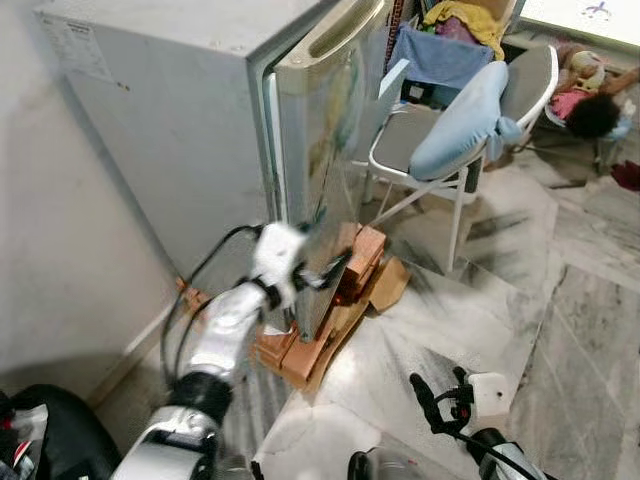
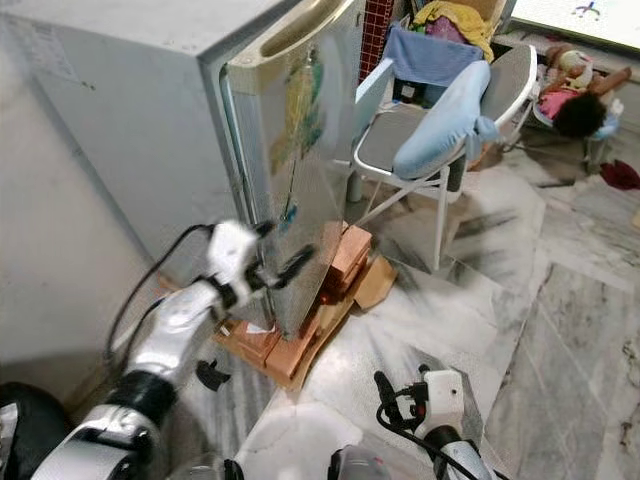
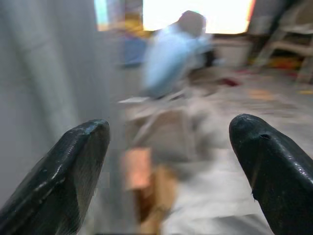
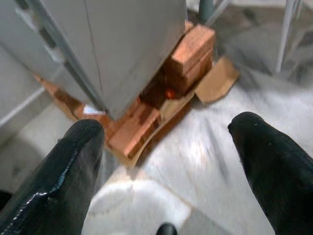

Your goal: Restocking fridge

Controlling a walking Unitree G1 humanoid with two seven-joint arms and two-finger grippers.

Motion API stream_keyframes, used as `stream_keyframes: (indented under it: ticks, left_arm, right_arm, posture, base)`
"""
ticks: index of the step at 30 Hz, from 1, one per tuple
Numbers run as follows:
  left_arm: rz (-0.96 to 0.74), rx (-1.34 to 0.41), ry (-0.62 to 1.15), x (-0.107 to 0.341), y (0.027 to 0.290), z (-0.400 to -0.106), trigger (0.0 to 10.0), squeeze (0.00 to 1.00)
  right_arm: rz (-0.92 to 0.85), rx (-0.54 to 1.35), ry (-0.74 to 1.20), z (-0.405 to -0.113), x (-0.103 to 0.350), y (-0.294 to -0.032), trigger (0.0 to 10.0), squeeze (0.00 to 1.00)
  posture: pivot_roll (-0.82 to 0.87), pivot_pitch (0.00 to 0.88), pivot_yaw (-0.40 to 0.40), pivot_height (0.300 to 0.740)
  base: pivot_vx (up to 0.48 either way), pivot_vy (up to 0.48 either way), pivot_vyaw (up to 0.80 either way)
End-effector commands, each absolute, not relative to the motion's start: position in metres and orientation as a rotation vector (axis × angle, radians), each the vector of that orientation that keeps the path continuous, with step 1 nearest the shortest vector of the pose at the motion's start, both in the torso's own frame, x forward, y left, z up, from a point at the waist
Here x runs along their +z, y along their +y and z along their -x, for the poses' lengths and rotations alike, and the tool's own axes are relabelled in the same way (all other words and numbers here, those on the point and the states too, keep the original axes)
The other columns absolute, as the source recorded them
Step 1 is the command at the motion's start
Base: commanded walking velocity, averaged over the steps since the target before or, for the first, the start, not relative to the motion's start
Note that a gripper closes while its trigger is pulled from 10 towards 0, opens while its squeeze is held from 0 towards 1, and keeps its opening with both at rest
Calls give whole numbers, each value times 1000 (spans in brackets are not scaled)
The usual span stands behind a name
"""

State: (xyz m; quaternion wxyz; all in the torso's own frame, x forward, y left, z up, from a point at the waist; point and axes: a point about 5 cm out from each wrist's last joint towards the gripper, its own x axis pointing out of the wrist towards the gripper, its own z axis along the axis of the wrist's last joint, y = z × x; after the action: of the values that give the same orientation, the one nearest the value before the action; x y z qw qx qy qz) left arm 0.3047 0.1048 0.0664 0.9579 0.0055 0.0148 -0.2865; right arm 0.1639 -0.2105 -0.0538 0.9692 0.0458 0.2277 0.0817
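The grey fridge (image 1: pixel 180 130) stands against the left wall with its door (image 1: pixel 325 130) a little ajar. My left gripper (image 1: pixel 322 275) is open at the side edge of the door, one finger on each side of that edge. In the left wrist view its fingertips (image 3: pixel 73 166) are spread wide, with the grey fridge surface beside one of them and nothing held. My right gripper (image 1: pixel 440 395) hangs low over the marble floor in front of the fridge. It is open and empty, and its fingers (image 4: pixel 63 176) frame the fridge's bottom corner.
The fridge rests on stacked red bricks (image 4: pixel 190 49) and a sheet of cardboard (image 1: pixel 390 285). A white folding chair (image 1: pixel 450 120) with a blue cushion stands just right of the door. Dolls lie at the far right. A white wall (image 1: pixel 50 250) closes the left side.
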Motion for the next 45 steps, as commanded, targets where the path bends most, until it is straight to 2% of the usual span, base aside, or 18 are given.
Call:
stream_keyframes:
  ticks: [1,4,7,15,18,28,32,37,41,45]
  left_arm:
    - [-23,-518,18,67,115,-303,10000,0]
    - [-25,-412,40,61,135,-300,10000,0]
    - [-18,-375,41,66,140,-307,10000,0]
    - [-15,-347,6,89,131,-338,10000,0]
    - [-14,-330,-7,96,130,-345,10000,0]
    - [3,-265,3,104,139,-359,10000,0]
    - [17,-296,-3,107,132,-362,10000,0]
    - [35,-403,-15,113,106,-364,10000,0]
    - [37,-435,-15,114,97,-364,10000,0]
    - [56,-540,-25,118,70,-361,10000,0]
  right_arm:
    - [-87,157,464,-165,-55,-209,10000,0]
    - [-82,162,476,-171,-57,-203,10000,0]
    - [-70,174,448,-169,-54,-207,10000,0]
    - [-54,156,408,-166,-51,-214,10000,0]
    - [-47,148,401,-165,-50,-214,10000,0]
    - [-38,132,383,-162,-50,-213,10000,0]
    - [-31,125,383,-163,-50,-215,10000,0]
    - [-25,119,382,-163,-50,-214,10000,0]
    - [-26,119,381,-163,-50,-213,10000,0]
    - [-26,117,382,-163,-50,-213,10000,0]
  posture:
    - [-97,35,-10,740]
    - [-89,41,-19,740]
    - [-91,55,-33,740]
    - [-127,84,-41,740]
    - [-137,84,-36,740]
    - [-171,103,-29,740]
    - [-179,105,-28,740]
    - [-182,105,-24,740]
    - [-184,105,-23,740]
    - [-184,101,-21,740]
  base:
    - [0,0,0]
    - [0,0,0]
    - [0,0,0]
    - [0,0,-350]
    - [0,0,-800]
    - [0,0,0]
    - [0,0,0]
    - [0,0,0]
    - [0,0,0]
    - [0,0,0]
